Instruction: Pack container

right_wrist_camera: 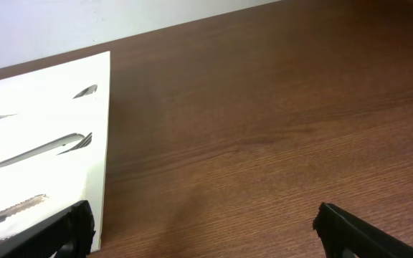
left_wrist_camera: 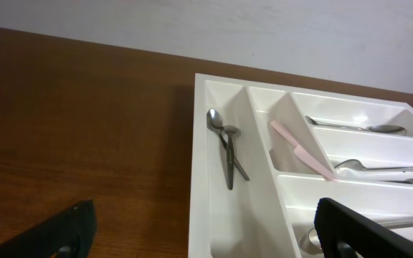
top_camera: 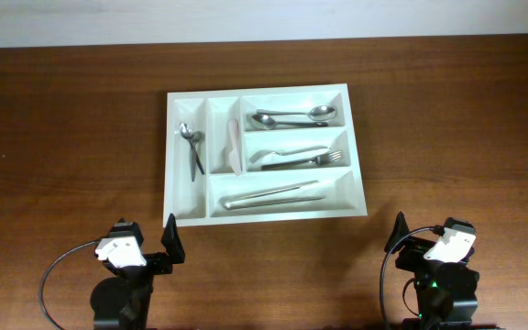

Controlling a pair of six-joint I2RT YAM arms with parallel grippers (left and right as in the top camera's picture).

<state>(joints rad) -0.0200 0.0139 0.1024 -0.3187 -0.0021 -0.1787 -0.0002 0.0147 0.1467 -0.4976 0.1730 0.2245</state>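
I see no words, numbers or signs I can read, not on the white tray [top_camera: 183, 197] and not on the brown table [top_camera: 62, 137]. Nothing has a label I can make out.

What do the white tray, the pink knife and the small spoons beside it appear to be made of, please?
The tray looks like white moulded plastic, smooth with a soft sheen. The pale pink knife seems plastic too: matte, evenly coloured, no glints. The two small spoons look like polished metal, probably steel, from their grey shine.
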